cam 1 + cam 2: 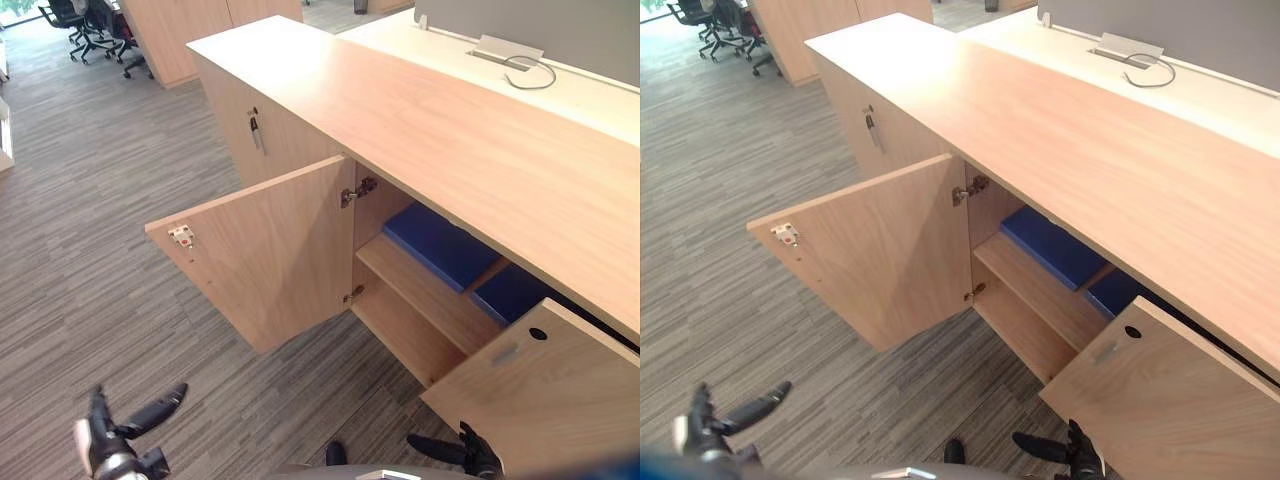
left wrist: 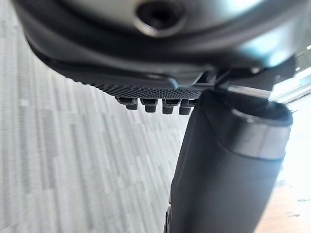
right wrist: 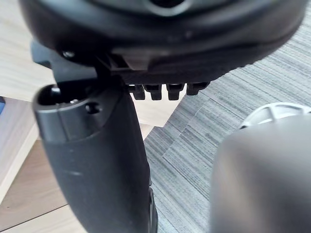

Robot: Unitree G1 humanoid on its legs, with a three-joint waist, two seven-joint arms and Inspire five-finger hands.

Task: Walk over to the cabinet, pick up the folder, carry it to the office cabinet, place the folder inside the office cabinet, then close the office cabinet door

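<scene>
A light wood office cabinet (image 1: 450, 130) stands in front of me with both doors of one bay swung out: the left door (image 1: 270, 250) and the right door (image 1: 550, 390). On its inner shelf (image 1: 420, 290) lie two flat blue folders, one (image 1: 440, 245) on the left and another (image 1: 510, 292) partly hidden behind the right door. My left hand (image 1: 110, 445) hangs low over the carpet, open and empty, its thumb (image 2: 218, 170) straight. Just below the right door's corner, my right hand (image 1: 465, 452) is also open and empty, with its thumb (image 3: 97, 160) extended.
A neighbouring cabinet door with a key (image 1: 255, 130) in its lock stays shut on the left. Behind the cabinet runs a white desk (image 1: 560, 90) with a cable loop. Office chairs (image 1: 90, 30) stand far off on the grey striped carpet (image 1: 90, 250).
</scene>
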